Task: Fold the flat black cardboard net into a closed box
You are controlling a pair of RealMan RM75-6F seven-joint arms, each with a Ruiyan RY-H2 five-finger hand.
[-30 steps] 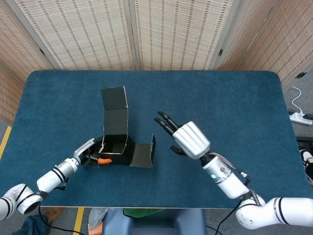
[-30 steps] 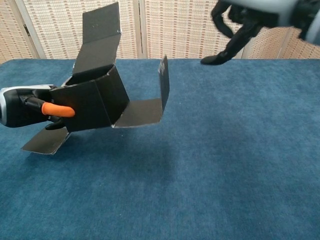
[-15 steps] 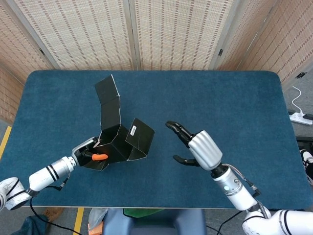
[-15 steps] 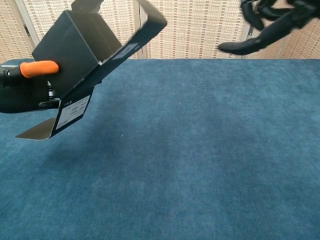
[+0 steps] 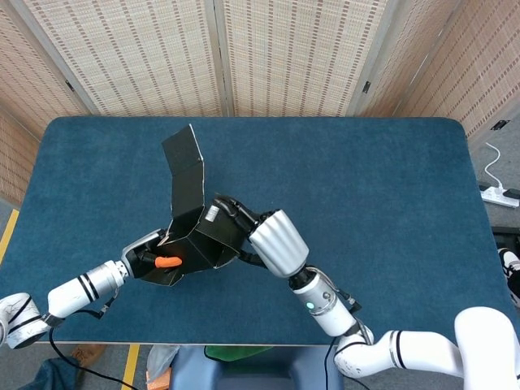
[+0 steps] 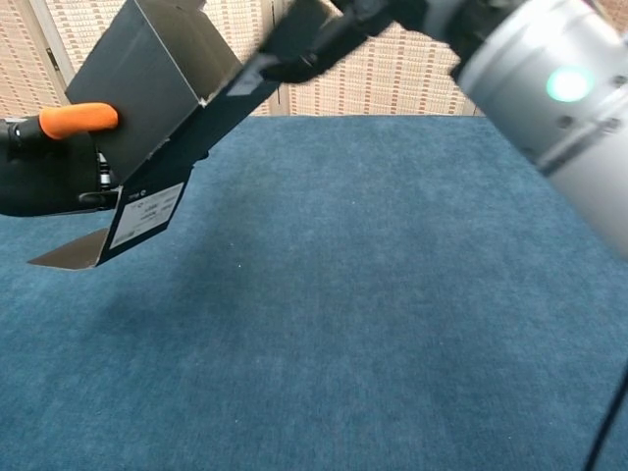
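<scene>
The fingers [image 5: 233, 208] of the right hand [image 5: 264, 236] are dark and reach onto the right side of the black cardboard net [image 5: 193, 236]. They press on the flap there; whether they close around the flap's edge I cannot tell, because the cardboard hides their tips. In the chest view these fingers [image 6: 324, 44] lie along the top edge of the same flap.

The left hand [image 5: 149, 253] grips the net from the left side, and its orange-tipped finger [image 5: 168, 262] lies flat on a black panel. In the chest view this orange tip [image 6: 78, 119] presses on the left wall of the net, so the fingers of this hand are clamped on the cardboard.

The net is partly folded into an open box shape and is tilted, held between both hands above the blue tabletop [image 5: 382, 195], near its front left part. One long flap [image 5: 188, 166] stands up and points away from the robot. A lower flap carries a small white label [image 6: 145, 211]. Behind the tabletop stands a woven screen [image 5: 268, 49].
</scene>
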